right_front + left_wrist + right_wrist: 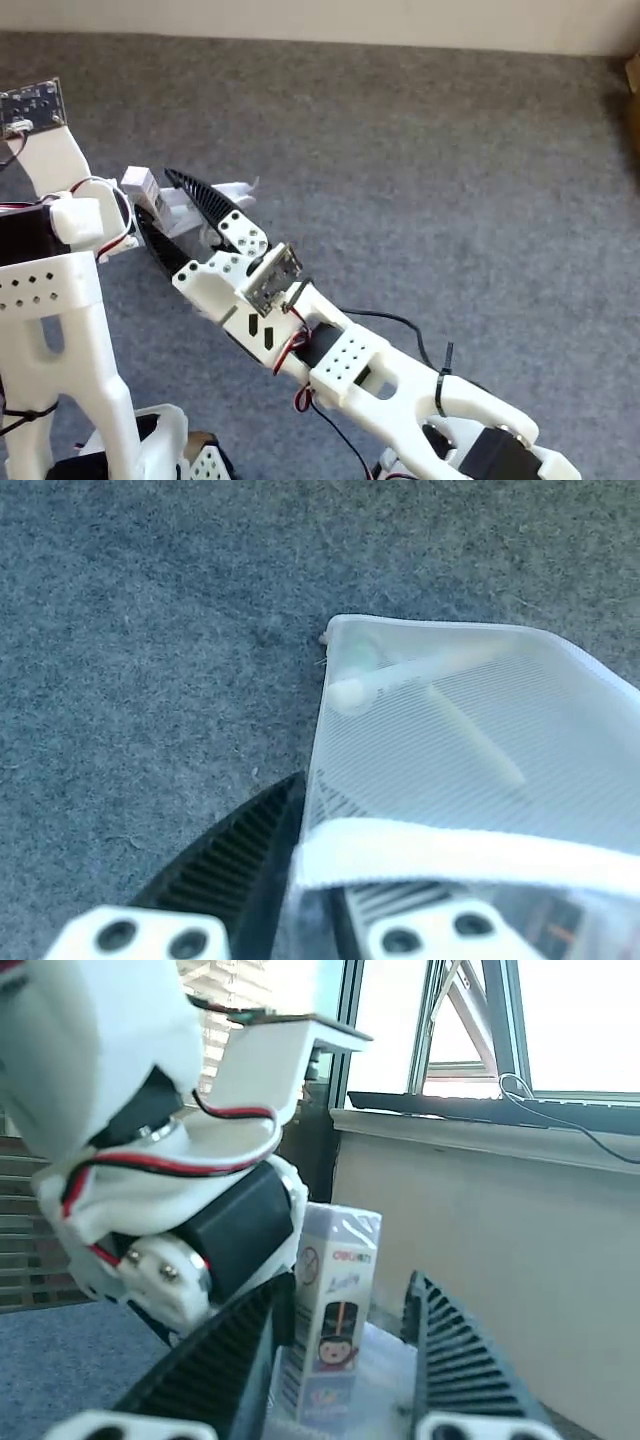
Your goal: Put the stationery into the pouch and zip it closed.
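Table: the grey fuzzy table cover lies under the pouch and all around it.
Pouch: the see-through white mesh pouch sticks out from the left gripper, over the cover.
How the pouch will feel: I think it is soft, floppy and very light. It will sag and fold if it is held by the mesh. The thick white zip band along its mouth looks like the firmest place to hold.
Left gripper: the left gripper is at the pouch's mouth end. Its black ridged fingers are pressed together on the pouch, right by the zip band.
Right gripper: the right gripper is also at the pouch's mouth end. Its fingers are spread wide, one on each side of the box, and they do not squeeze it.
Box: the small white cardboard box with a cartoon figure stands upright at the pouch's mouth. I cannot tell if it is on the pouch or already partly in it.
How the box will feel: it is probably light and stiff, and its shiny wrap may be slippery. Hold it gently by its two flat wide sides, near the middle, so it does not crush or slip.
Inside the pouch: a thin white stick and a small round white bit lie near the far corner.
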Motion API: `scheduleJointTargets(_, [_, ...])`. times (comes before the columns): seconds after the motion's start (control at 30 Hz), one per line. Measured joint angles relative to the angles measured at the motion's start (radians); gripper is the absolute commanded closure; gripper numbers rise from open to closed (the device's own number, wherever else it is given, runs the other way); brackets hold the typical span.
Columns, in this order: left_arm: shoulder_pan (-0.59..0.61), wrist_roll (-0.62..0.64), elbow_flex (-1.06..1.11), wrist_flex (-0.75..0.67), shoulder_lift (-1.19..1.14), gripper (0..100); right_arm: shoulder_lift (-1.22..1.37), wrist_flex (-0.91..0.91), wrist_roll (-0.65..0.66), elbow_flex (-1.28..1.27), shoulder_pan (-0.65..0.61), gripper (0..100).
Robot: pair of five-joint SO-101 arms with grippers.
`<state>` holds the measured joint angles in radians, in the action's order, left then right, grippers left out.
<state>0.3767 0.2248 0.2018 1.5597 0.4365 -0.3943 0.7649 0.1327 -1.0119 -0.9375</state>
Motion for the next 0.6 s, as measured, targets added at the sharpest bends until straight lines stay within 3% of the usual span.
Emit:
scheduleJointTargets(0.43, [-0.002, 0.0, 0.0, 0.002, 0.0, 99, -0.121, -0.009, 0.002, -0.107, 0.002, 83.6])
scheduleJointTargets(0.6, [0.0, 0.0, 0.0, 0.002, 0.0, 99, -0.163, -0.11, 0.002, -0.112, 0.002, 83.6])
